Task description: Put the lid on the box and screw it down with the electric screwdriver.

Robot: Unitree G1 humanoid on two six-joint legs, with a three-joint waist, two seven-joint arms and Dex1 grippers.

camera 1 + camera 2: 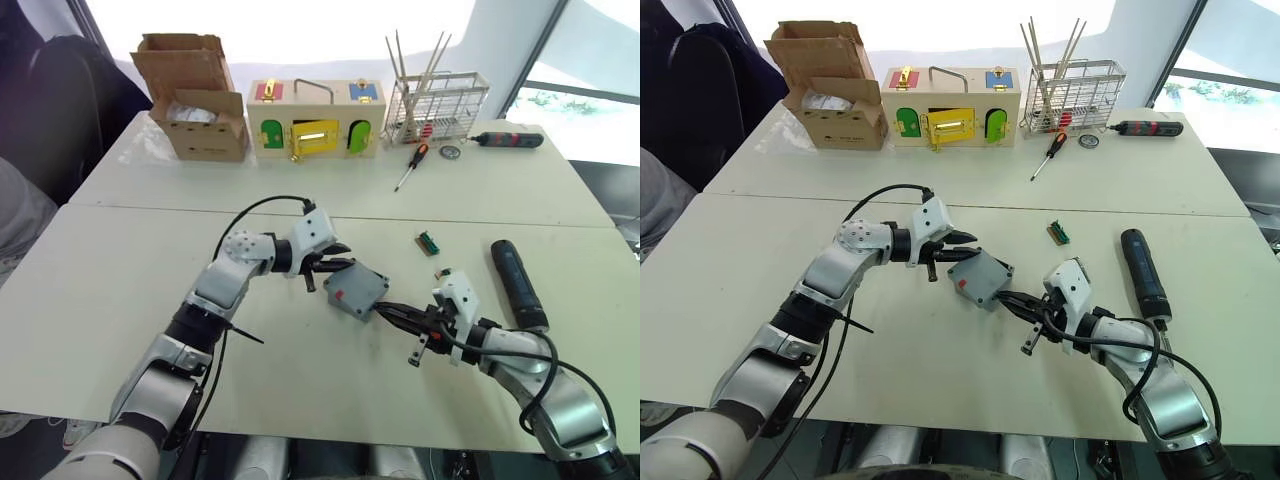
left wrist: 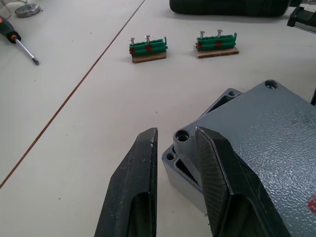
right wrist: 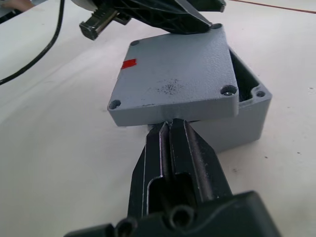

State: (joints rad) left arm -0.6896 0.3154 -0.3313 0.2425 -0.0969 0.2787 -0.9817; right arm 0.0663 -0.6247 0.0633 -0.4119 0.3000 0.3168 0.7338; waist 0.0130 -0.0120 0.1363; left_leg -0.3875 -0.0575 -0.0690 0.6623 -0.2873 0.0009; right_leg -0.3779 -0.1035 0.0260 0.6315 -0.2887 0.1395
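While seating the lid [image 3: 173,74]: step in hand, by judgement; no screwing yet.
Lid: resting on top of the box [image 3: 247,118], twisted out of line with it, so one box corner and part of the open cavity show past the lid's edge; red mark on the top face.
Box: on the surface [image 1: 150,260], between the two claws, touching both or nearly so.
Left claw [image 2: 175,133]: released, fingers a little apart, straddling the far corner of the lid, one finger lying over the top face, the other off the side; no firm pinch seen.
Right claw [image 3: 168,126]: clenched on nothing, fingers pressed together, tips tucked against the box wall just under the lid's overhanging near edge.
Next move, as judged: turn the lid about its centre until the corner holes sit over the box's holes, steady the box against sliding, then press flat; only after that, reach for the driver.
Electric screwdriver [image 1: 518,285]: lying flat, untouched, well out to the right of the right claw and apart from the box.
Driver's long axis: running away from the robot, far end leaning slightly toward the box side; bit end not clear enough to tell.
Lid's heading: flat, top face up, corners rotated against the box's corners.
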